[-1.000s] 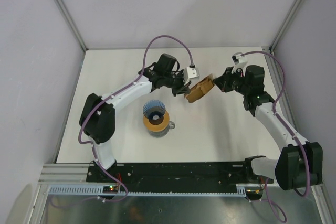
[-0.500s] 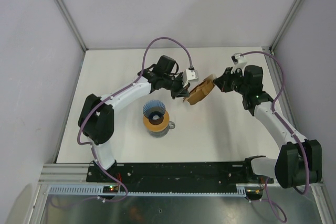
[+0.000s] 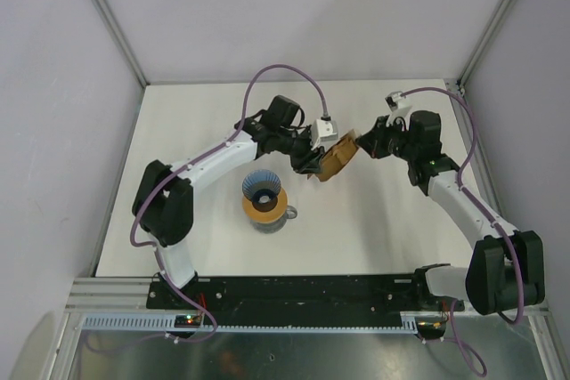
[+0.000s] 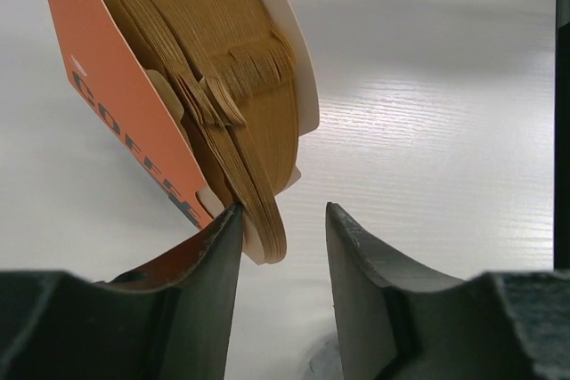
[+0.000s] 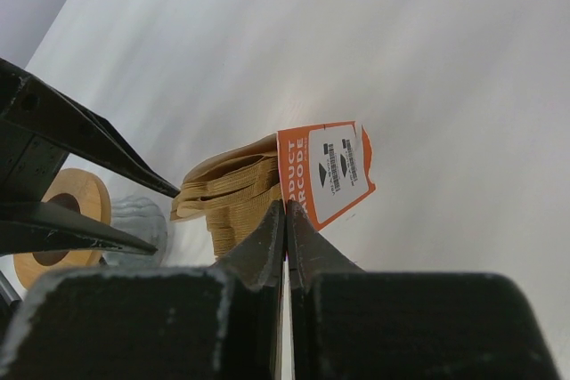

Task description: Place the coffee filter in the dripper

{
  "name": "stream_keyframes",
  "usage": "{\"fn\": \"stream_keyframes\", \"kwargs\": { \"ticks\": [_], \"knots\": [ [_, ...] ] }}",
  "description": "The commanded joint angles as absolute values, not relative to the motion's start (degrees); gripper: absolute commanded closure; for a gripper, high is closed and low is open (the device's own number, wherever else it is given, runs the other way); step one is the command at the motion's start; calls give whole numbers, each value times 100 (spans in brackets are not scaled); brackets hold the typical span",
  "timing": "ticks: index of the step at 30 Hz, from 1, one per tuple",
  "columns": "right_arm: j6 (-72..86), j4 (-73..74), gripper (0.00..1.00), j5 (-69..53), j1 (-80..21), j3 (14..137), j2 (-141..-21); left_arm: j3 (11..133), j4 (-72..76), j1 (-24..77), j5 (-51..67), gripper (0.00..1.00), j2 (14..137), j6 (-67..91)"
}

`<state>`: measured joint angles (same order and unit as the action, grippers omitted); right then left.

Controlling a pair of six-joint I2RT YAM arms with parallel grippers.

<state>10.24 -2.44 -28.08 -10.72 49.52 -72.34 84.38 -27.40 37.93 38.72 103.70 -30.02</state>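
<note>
Left gripper (image 4: 283, 220): jaws apart, straddling the lower edge of the filter stack (image 4: 240, 68). The left finger lies against the orange card. The right finger stands clear of the paper, with bare table (image 4: 445, 131) showing in the gap.

Coffee filter (image 4: 267, 206): the outermost tan sheets of the stack sit between those open fingers. I cannot tell whether one sheet or several are lined up. None has been separated from the pack.

Right gripper (image 5: 286, 211): jaws pressed together on the orange packet (image 5: 325, 171), pinching its card edge near the barcode label. It holds the packet up off the table and tilted towards the other arm.

Packet position: in the overhead view it hangs between the two grippers, at the middle of the table and behind the brewing set.

Dripper (image 3: 264, 186): the blue ribbed cone sits upright in the tan ring (image 3: 278, 211) on the glass carafe (image 3: 272, 223), near the left arm's forearm and well apart from the packet. Its dark centre hole is open to view, and there is no paper inside.

Done so far: the packet is lifted and presented, and the left fingers are in place on the stack.

Left to do: close on a single filter, draw it free of the packet, carry it to the dripper and seat it point-down in the cone.

Progress judgement: early, since the pick itself is not yet made.
</note>
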Motion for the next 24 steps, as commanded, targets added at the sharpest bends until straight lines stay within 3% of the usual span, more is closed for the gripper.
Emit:
{"fn": "stream_keyframes", "kwargs": {
  "ticks": [1,9,13,15,24],
  "knots": [
    [966,-662,100,-2984,-1074,4992,-7232,8722,-2998,3804,3987,51,9916,-2931],
    [911,-584,100,-3008,-1068,4991,-7205,9208,-3209,3367,4475,50,9945,-2646],
    [912,-593,100,-3014,-1072,4992,-7193,9301,-3208,3348,4222,65,10073,-2663],
    [914,-596,100,-3014,-1072,4988,-7192,9262,-3206,3368,4081,66,10132,-2764],
    [937,-636,100,-3061,-1076,4984,-7195,8906,-3151,3499,3526,57,10234,-3263]
  ]
}}
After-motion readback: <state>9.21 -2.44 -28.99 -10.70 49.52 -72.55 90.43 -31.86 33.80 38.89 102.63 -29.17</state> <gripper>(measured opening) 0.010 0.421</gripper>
